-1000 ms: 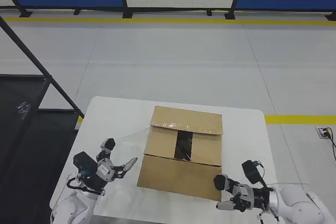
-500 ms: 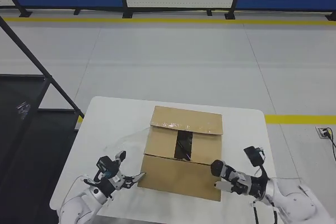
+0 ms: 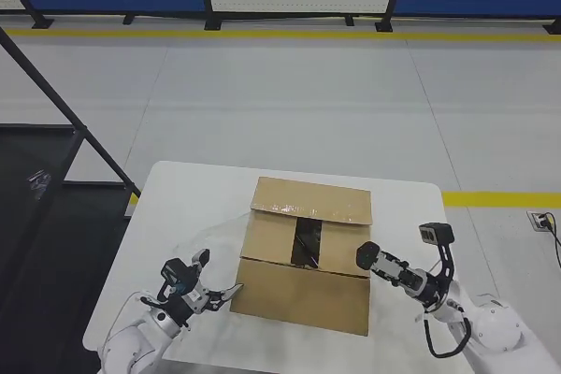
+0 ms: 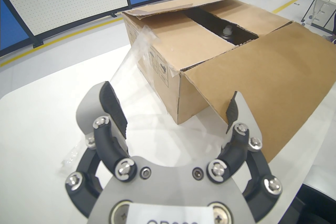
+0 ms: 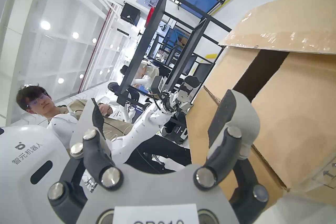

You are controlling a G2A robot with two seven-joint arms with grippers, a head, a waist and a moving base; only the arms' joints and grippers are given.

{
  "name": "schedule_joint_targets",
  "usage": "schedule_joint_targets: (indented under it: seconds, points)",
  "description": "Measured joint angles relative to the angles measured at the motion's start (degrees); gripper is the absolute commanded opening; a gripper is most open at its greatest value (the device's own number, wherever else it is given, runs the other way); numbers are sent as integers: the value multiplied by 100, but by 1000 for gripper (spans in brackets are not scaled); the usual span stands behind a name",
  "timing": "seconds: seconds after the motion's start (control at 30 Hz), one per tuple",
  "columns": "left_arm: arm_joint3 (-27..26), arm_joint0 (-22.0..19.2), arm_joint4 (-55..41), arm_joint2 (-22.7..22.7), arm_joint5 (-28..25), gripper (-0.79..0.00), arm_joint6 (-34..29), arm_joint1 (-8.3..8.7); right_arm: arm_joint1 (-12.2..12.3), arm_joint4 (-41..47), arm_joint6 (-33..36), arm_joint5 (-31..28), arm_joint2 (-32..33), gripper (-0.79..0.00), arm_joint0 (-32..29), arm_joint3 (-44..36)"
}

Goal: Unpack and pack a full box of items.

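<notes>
Left gripper point(image 4: 170, 94): fingers spread wide, holding nothing, low over the table point(image 3: 187, 206) at 8 o'clock of the box point(image 3: 304, 280) in the top view. One fingertip is just beside the near flap point(image 4: 262, 78); contact cannot be confirmed.

Right gripper point(image 5: 160, 101): fingers likewise spread and empty, at 3 o'clock of the box, level with its upper edge.

Box: at the table's centre. The near flap is folded out and hangs down the front, and the far flap point(image 3: 310, 198) is partly raised at 12 o'clock. The inner flaps point(image 4: 189, 38) lie almost flat, with a dark gap point(image 3: 309, 243) between them. A cap point(image 4: 227, 30) shows in the gap. A strip of clear tape point(image 4: 134, 57) trails from the 9 o'clock side onto the table.

Assessment: unpacking is at its opening stage and nothing is out yet. The next move calls for turning the far flap back to 12 o'clock, the right gripper working it while the left stays by the near flap. The opening must widen before anything is lifted.
</notes>
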Motion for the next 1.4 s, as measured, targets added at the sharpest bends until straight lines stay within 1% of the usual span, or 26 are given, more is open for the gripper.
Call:
schedule_joint_targets:
  seconds: [0.03,0.07,0.17,0.3,0.37,0.53,0.63,0.77,0.9,1.1,1.27,1.4]
  points:
    - [0,0,0,0,0,0,0,0,-11,-3,-58,58,-37,0,7,3]
    - [0,0,0,0,0,0,0,0,-38,-56,-227,273,-128,0,64,12]
    - [-5,3,-3,2,4,0,-2,0,-131,-5,-624,1101,-413,0,344,122]
    - [-106,36,9,50,74,0,-64,9,-231,250,-757,1853,-661,0,761,515]
    - [-125,41,82,78,119,0,-88,18,-283,340,-829,2142,-760,0,963,701]
    - [-90,34,152,144,180,0,-71,34,-396,588,-1004,2511,-920,0,1320,1152]
    - [-70,33,154,187,214,0,-48,40,-460,652,-1103,2538,-998,0,1471,1302]
    - [-68,43,142,246,248,0,-42,50,-539,740,-1267,2299,-1032,0,1608,1381]
    - [-109,53,130,287,290,0,0,59,-624,911,-1485,2185,-1056,0,1772,1393]
    - [-239,135,118,311,375,0,101,77,-776,688,-2010,2334,-1237,0,2247,1598]
    - [-337,211,98,315,444,0,181,92,-963,508,-2414,2452,-1500,0,2862,2186]
    - [-388,270,93,310,475,0,218,106,-1129,331,-2608,2285,-1754,0,3300,2691]
